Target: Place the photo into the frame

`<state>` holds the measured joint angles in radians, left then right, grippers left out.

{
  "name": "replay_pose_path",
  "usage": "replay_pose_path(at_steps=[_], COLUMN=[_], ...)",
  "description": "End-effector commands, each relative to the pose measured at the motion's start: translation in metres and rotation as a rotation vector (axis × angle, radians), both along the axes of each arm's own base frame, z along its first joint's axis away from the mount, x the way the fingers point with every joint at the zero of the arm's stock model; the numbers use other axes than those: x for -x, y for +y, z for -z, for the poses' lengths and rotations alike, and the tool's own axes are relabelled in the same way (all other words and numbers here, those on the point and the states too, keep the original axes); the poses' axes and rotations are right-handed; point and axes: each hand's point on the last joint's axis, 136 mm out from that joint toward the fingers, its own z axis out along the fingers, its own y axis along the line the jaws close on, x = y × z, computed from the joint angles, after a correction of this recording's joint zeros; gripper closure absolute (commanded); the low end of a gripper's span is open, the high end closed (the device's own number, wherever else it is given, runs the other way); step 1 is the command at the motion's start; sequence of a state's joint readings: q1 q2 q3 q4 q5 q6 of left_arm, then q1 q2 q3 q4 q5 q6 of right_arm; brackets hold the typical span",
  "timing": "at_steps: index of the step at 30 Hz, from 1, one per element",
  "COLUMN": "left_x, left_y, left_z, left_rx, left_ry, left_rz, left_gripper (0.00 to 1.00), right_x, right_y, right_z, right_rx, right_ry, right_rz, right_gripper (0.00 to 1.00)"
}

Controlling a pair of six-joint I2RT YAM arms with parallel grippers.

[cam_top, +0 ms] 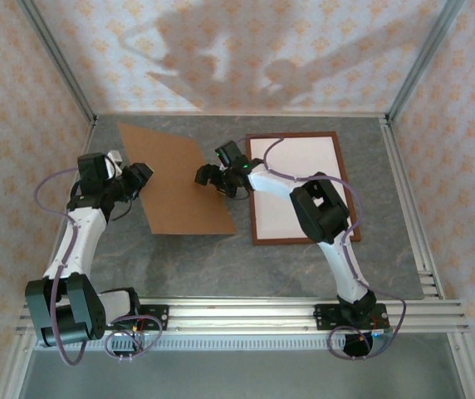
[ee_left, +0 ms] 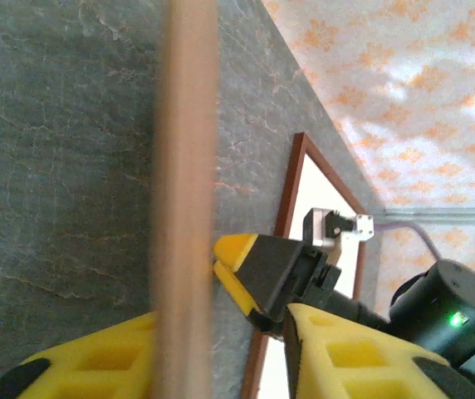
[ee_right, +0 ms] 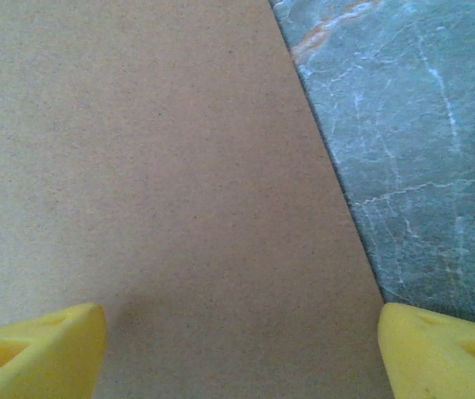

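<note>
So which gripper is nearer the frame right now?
Right. The right gripper is over the cardboard board's right edge, just left of the frame; the left gripper is at the board's far left edge.

1. The backing board [cam_top: 175, 179] is tilted, its left side raised off the table [cam_top: 221, 262], left of centre.
2. The frame [cam_top: 296, 135] is lying just right of the board, not touching it, with a sheet [cam_top: 304, 158] sitting inside it.
3. The left gripper [cam_top: 142, 177] is straddling the board's left edge.
4. The right gripper [cam_top: 207, 176] is hanging over the board's right edge, near the frame.
</note>
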<state>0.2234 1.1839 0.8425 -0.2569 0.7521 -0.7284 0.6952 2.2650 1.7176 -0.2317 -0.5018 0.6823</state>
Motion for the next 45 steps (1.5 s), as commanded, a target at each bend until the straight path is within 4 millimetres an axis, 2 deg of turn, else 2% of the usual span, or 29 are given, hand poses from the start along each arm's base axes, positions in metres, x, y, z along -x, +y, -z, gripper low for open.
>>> replay_pose_path(at_steps=[1, 5, 17, 22, 25, 28, 29, 33, 38, 41, 45], left_x=[0.012, 0.016, 0.024, 0.020, 0.019, 0.018, 0.018, 0.015, 0.005, 0.001, -0.001], left_y=[-0.010, -0.009, -0.008, -0.007, -0.003, 0.000, 0.001, 0.001, -0.004, -0.010, -0.023], left_z=[-0.003, -0.004, -0.011, -0.020, -0.033, -0.054, -0.063, -0.093, -0.120, -0.131, -0.137], left_rx=[0.010, 0.026, 0.069, 0.070, 0.043, 0.021, 0.022, 0.058, 0.172, 0.204, 0.194], left_ry=[-0.005, -0.009, -0.049, -0.090, -0.122, -0.180, -0.209, -0.306, -0.408, -0.441, -0.450], left_rz=[0.059, 0.063, 0.072, 0.061, 0.041, 0.020, 0.014, -0.010, -0.019, -0.008, 0.023], left_gripper=[0.61, 0.68, 0.87, 1.00, 1.00, 1.00, 1.00, 1.00, 1.00, 1.00, 1.00], right_x=[0.006, 0.007, 0.001, -0.001, -0.002, -0.007, -0.008, -0.022, -0.041, -0.055, -0.076], right_y=[0.009, 0.007, 0.001, -0.010, -0.032, -0.079, -0.103, -0.219, -0.352, -0.402, -0.442], right_z=[-0.020, -0.021, -0.046, -0.079, -0.105, -0.128, -0.131, -0.134, -0.113, -0.103, -0.083], right_rx=[-0.012, 0.000, 0.053, 0.067, 0.104, 0.180, 0.219, 0.353, 0.461, 0.473, 0.467], right_ry=[-0.019, -0.022, -0.078, -0.136, -0.192, -0.254, -0.267, -0.279, -0.192, -0.151, -0.087], right_rz=[-0.037, -0.042, -0.073, -0.093, -0.090, -0.040, -0.011, 0.176, 0.405, 0.495, 0.560], right_gripper=[0.16, 0.16, 0.16, 0.15, 0.13, 0.11, 0.10, 0.02, 0.01, 0.01, 0.01])
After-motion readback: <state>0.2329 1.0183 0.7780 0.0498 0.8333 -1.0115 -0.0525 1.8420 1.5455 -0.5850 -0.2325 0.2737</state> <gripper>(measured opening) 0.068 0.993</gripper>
